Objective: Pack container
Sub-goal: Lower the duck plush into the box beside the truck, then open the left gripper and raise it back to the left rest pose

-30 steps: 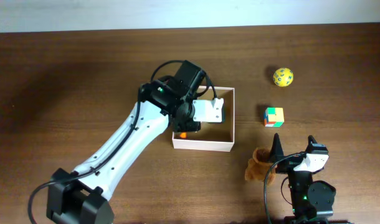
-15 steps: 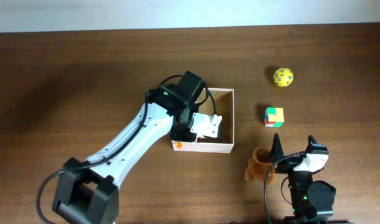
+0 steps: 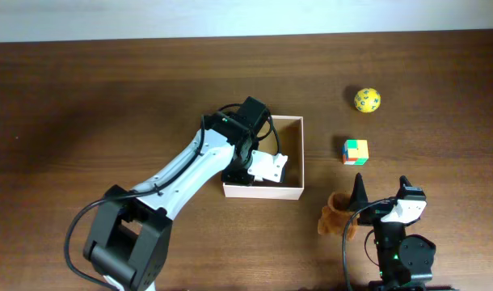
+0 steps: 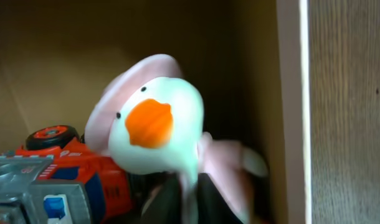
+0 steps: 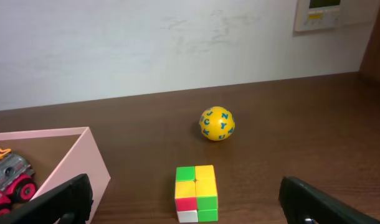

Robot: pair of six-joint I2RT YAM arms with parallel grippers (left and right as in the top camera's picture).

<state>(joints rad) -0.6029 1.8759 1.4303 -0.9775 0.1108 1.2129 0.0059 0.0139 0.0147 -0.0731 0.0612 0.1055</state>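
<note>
The container [image 3: 292,155] is a shallow white-walled box with a tan inside, at mid table. My left gripper [image 3: 270,167] is down inside it, shut on a white duck plush [image 4: 156,130] with an orange beak and a pink hat. In the left wrist view my left gripper [image 4: 190,202] pinches the plush from below, close to the box wall [image 4: 291,93]. An orange toy truck [image 4: 62,168] lies in the box beside the plush. My right gripper [image 3: 382,198] is open and empty at the front right, and in the right wrist view my right gripper [image 5: 187,205] faces the colour cube [image 5: 196,183].
A colour cube [image 3: 356,151] and a yellow ball [image 3: 367,99] lie on the table right of the box. A brown plush [image 3: 335,213] lies just left of my right gripper. The ball [image 5: 217,124], the box [image 5: 75,155] and the truck [image 5: 9,177] show in the right wrist view.
My left gripper has moved with the duck plush toward the box's near wall and lower into it. The right arm has not moved.
</note>
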